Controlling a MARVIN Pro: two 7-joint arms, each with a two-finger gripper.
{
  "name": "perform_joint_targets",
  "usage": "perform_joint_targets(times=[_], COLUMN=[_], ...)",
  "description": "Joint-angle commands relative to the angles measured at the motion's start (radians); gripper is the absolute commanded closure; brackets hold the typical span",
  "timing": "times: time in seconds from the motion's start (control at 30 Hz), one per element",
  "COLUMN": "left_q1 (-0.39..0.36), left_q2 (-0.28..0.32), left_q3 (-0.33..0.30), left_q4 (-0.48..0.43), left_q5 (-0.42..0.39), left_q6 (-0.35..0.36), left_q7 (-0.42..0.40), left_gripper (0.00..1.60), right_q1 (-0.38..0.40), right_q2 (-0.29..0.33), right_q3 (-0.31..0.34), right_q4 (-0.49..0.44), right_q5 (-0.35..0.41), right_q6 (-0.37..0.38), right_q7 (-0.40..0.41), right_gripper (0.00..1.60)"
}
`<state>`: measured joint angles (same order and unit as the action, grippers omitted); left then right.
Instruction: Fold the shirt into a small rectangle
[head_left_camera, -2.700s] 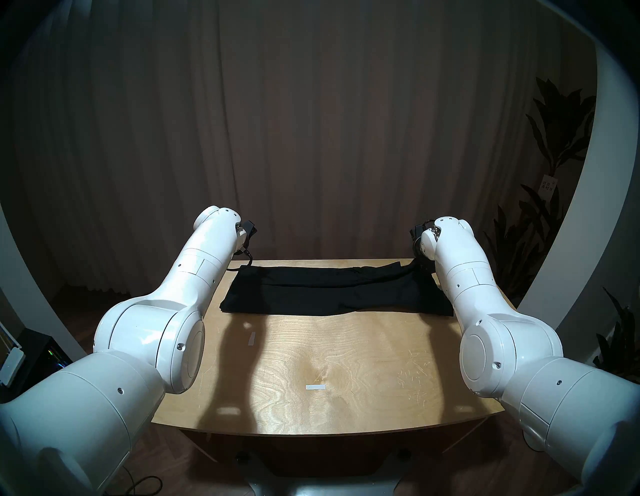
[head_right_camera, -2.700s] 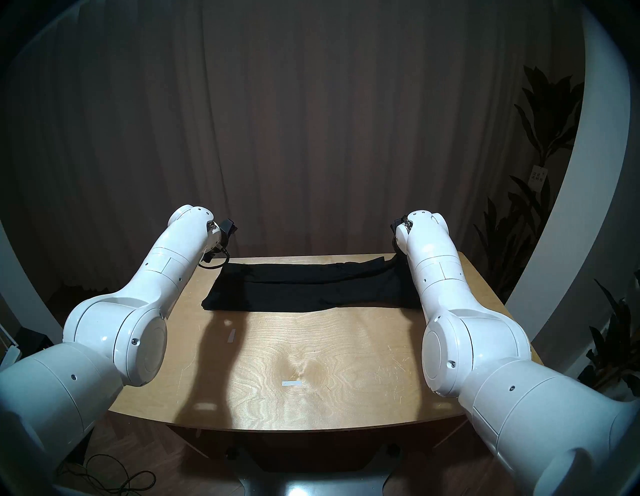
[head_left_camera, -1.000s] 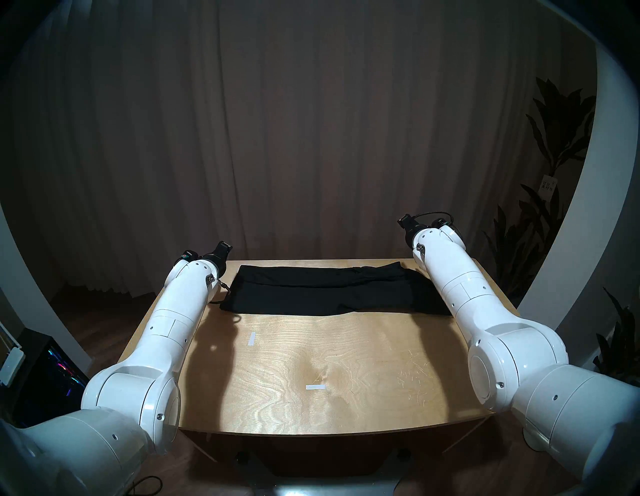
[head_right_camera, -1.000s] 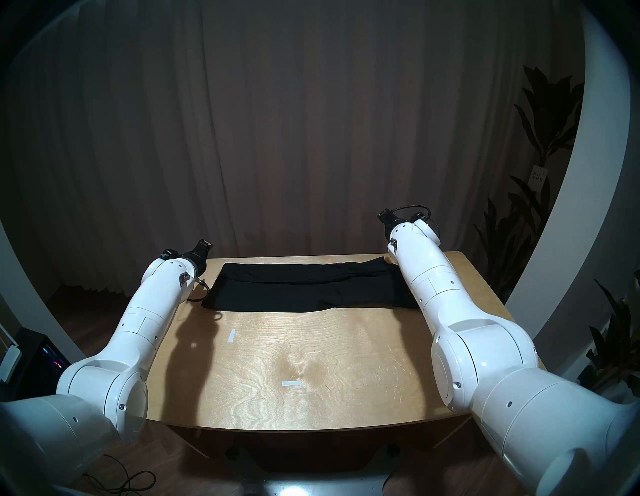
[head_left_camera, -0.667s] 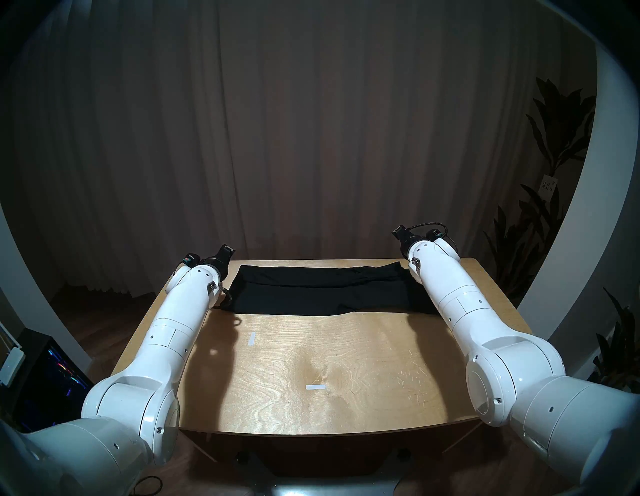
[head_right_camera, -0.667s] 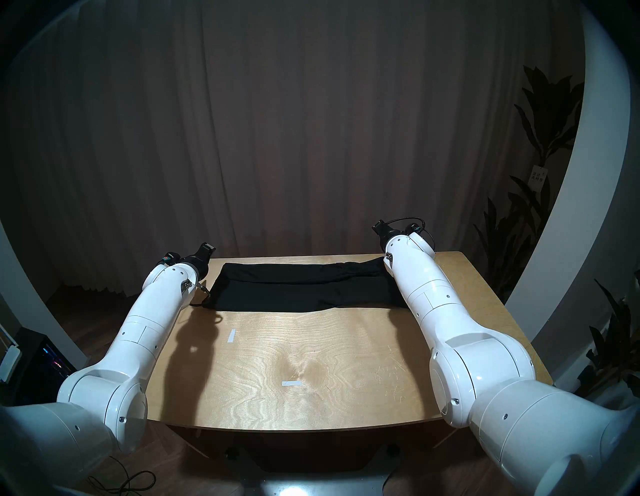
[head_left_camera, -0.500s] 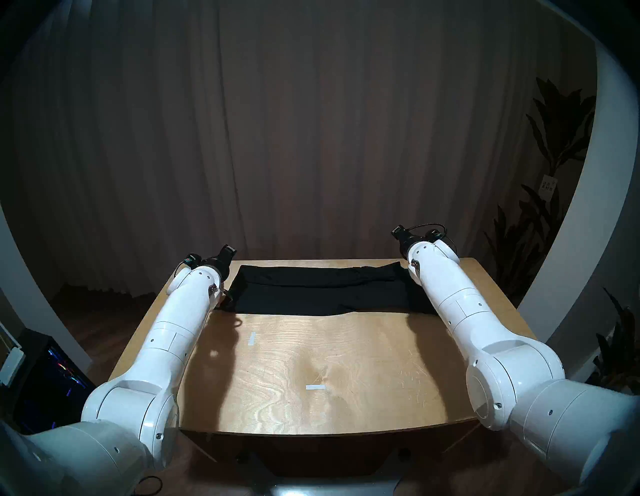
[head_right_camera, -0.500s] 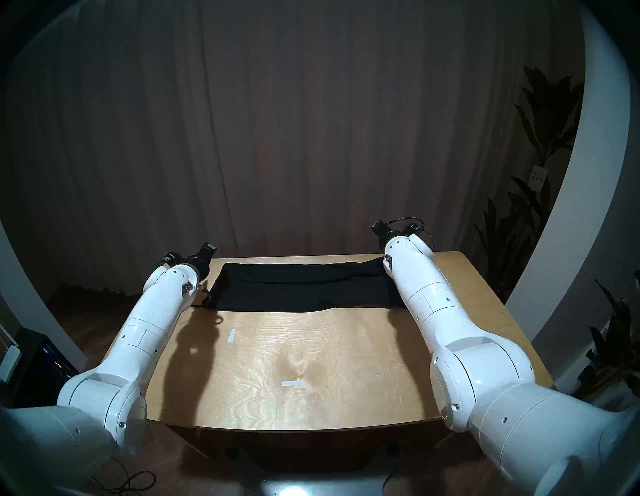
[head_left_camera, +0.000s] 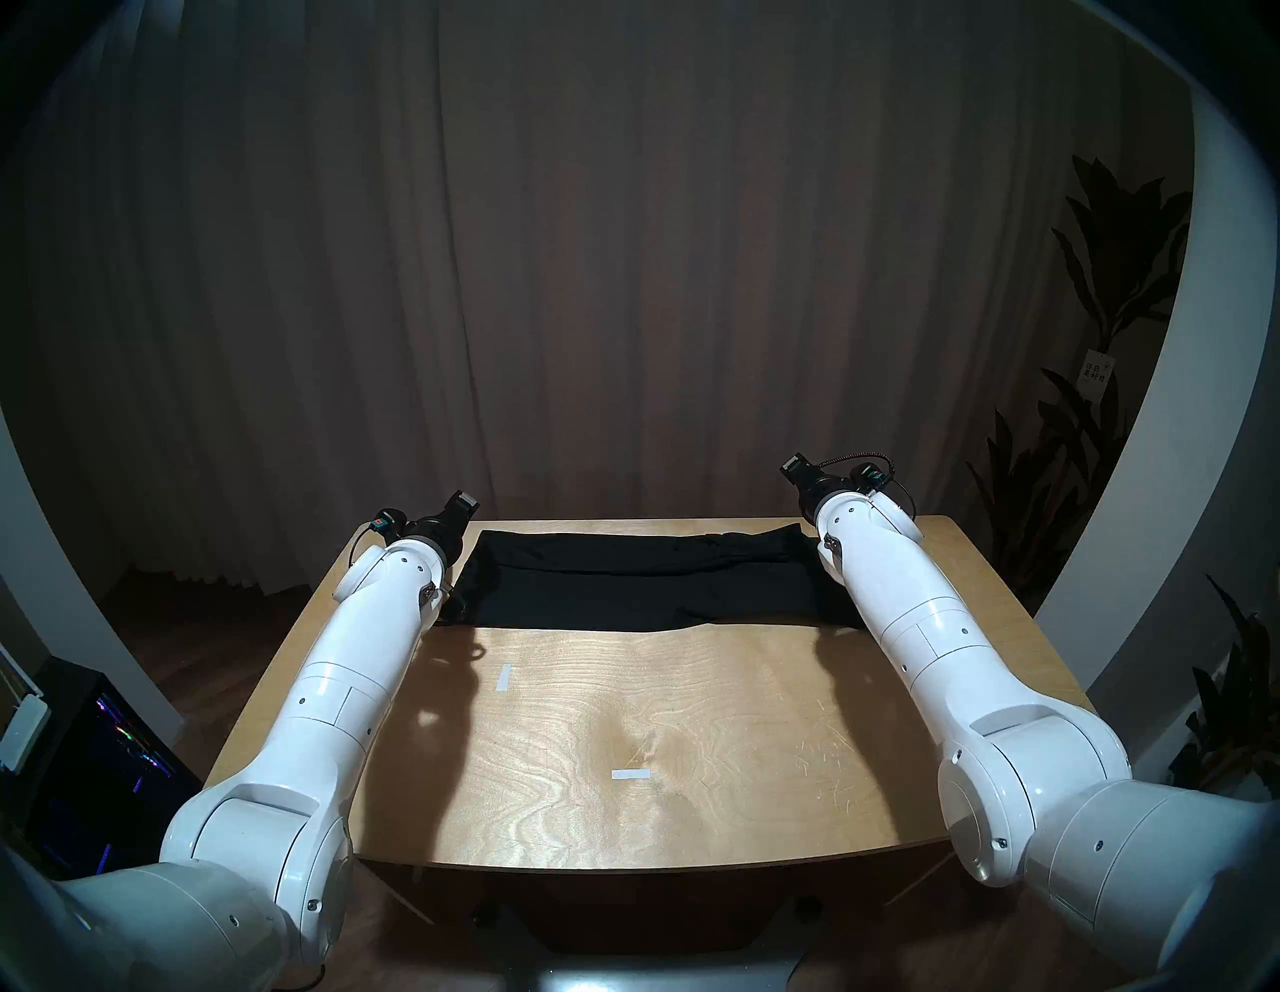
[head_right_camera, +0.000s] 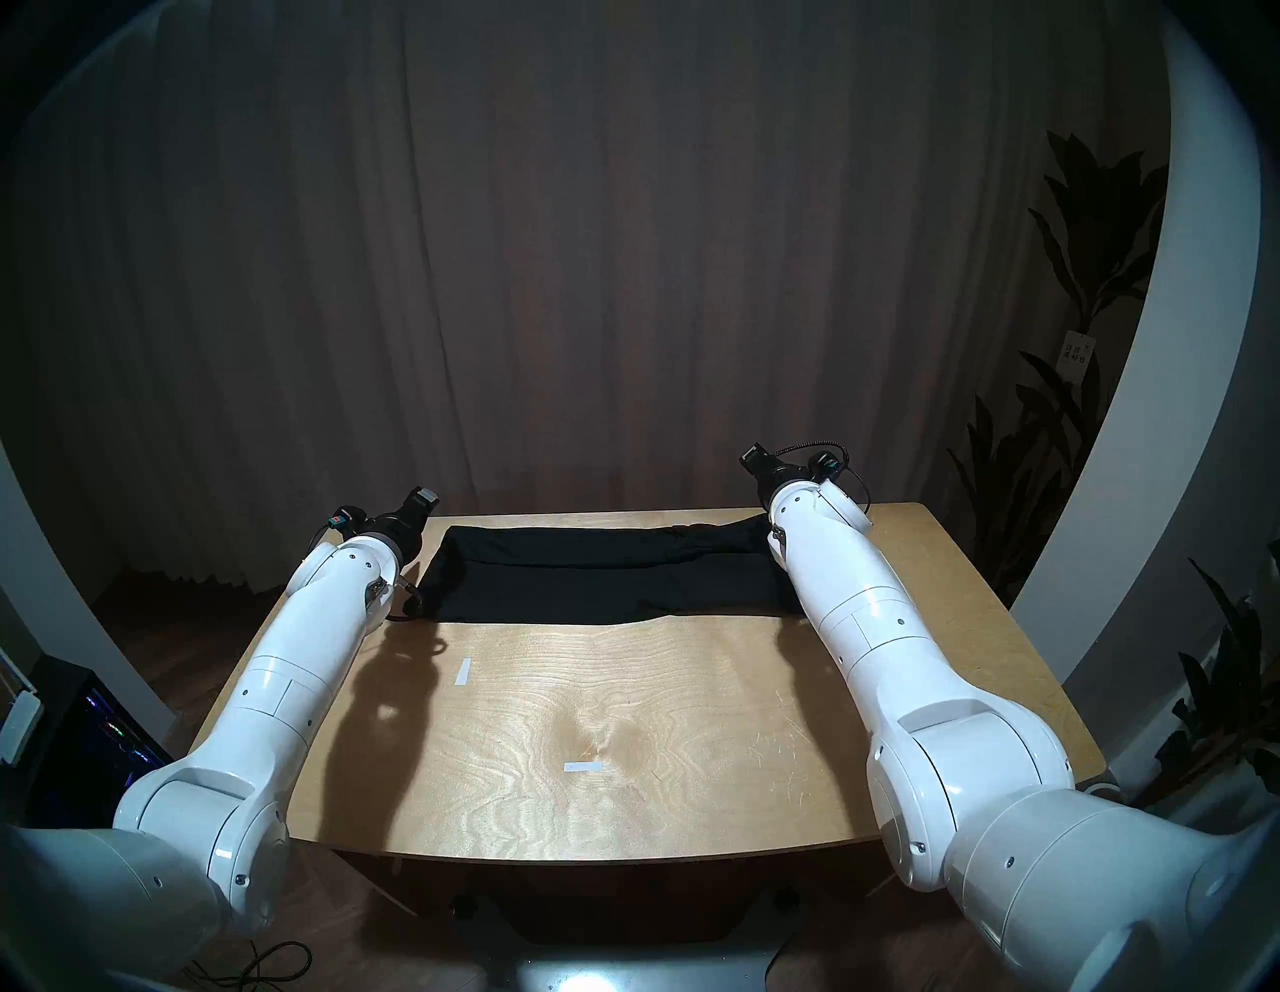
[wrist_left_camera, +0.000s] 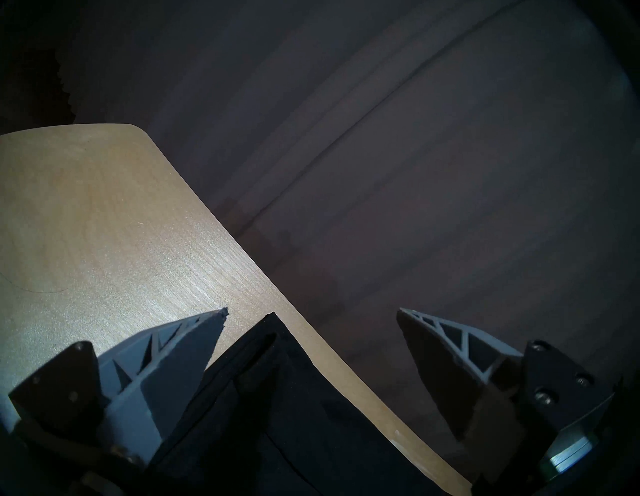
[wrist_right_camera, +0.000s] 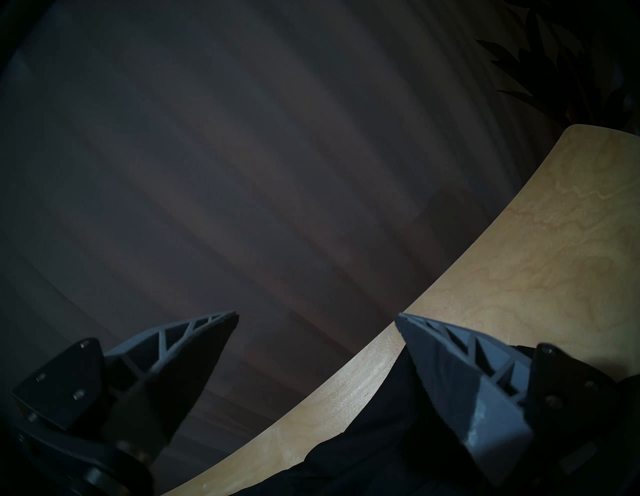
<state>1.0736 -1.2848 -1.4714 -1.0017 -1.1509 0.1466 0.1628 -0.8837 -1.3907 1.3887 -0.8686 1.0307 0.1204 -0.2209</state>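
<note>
- The shirt (head_left_camera: 644, 582), a long black band, is seen along the worktop's (head_left_camera: 692, 727) far edge.
- Soft, limp, light cloth is judged; its end corners should be pinched.
- Left claw (wrist_left_camera: 311, 311) and right claw (wrist_right_camera: 317, 317) are held wide, empty.

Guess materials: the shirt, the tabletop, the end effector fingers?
Shirt: soft matte black fabric, likely a thin knit; it lies limp in flat folds with small wrinkles.
Tabletop: light wood, probably plywood or veneer; wavy grain, slight sheen, fine scratches.
Fingers: grey matte plastic, perhaps printed or flexible; open triangular ribs. Exact polymer unclear.
</note>
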Motion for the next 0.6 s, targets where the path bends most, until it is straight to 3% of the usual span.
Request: perform_joint_targets(times=[0.0,0.57], left_q1=[0.023,0.113], left_q2=[0.017,0.039], left_q3=[-0.006,-0.024], left_q4=[-0.058,-0.138], left_q5=[0.005,0.018], left_q6=[-0.014,-0.031], left_q7=[-0.022,-0.05], left_gripper=[0.0,0.0], right_q1=[-0.033,-0.129], right_q2=[0.005,0.024], right_q3=[-0.001,-0.003], right_q4=[-0.064,-0.166], right_q5=[0.003,0.012], right_q6=[-0.01,-0.018], right_q7=[0.028,0.081], right_gripper=[0.0,0.0])
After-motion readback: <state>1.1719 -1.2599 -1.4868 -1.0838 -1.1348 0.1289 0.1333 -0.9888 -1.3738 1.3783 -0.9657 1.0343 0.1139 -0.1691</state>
